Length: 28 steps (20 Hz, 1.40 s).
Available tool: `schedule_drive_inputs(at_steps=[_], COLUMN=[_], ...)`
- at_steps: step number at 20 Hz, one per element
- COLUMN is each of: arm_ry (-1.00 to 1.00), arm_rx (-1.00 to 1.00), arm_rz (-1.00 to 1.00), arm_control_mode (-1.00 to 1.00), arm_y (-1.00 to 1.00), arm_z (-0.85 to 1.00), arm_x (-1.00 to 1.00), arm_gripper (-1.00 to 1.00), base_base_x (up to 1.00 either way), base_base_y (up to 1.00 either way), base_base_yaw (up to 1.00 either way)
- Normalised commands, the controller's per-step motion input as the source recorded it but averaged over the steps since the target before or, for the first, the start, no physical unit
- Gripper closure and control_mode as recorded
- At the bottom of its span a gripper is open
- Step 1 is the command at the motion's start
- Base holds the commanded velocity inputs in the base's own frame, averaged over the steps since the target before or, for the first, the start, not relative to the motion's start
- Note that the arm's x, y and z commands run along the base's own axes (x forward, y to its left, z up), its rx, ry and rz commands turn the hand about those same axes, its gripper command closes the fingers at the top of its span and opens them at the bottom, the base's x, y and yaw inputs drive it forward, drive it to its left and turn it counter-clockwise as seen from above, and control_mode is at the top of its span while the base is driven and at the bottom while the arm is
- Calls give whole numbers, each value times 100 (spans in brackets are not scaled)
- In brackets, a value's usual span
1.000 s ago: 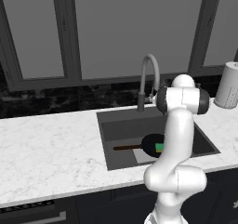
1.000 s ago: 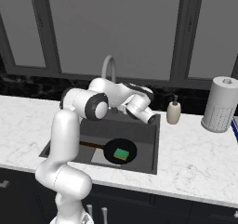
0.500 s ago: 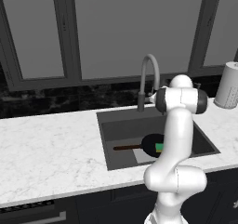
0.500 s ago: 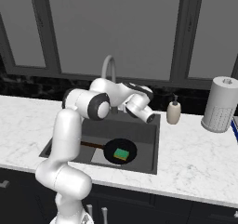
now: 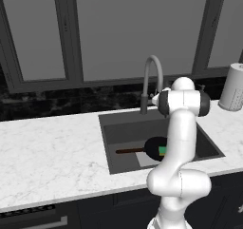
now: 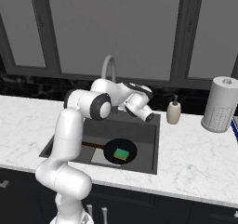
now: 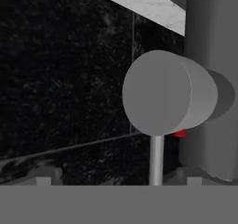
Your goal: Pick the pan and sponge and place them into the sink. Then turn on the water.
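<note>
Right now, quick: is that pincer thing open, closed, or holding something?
Pincer: cannot be told whether open or closed; it is up by the faucet, holding neither pan nor sponge.

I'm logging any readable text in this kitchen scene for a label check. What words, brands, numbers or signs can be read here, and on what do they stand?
None: no readable text in any view.
Soap dispenser: plain, no label.
Paper towel roll: blank white.
Faucet: bare grey; the hand view shows a small red mark by its handle, a plain patch, no letter or sign.
Pan, sponge, sink: unmarked.
</note>
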Motion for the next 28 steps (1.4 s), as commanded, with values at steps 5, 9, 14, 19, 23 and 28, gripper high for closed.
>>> schedule_drive_inputs(at_steps=[5,9,14,19,23,28], arm_ry=[0,-1,0,0,0,0], arm_rx=[2,12,19,22,21,14], arm_rz=[-3,-2,-2,-4,-8,-12], arm_control_mode=[-100,-100,-100,-100,-100,-100], arm_y=[-2,-35,-59,-81,-86,-80], arm_z=[0,0,0,0,0,-5], arm_x=[6,0,5,27,36,38], arm_gripper=[100,100,100,100,100,100], base_base_x=[0,0,0,0,0,0], base_base_y=[0,0,0,0,0,0], base_base_yaw=[0,0,0,0,0,0])
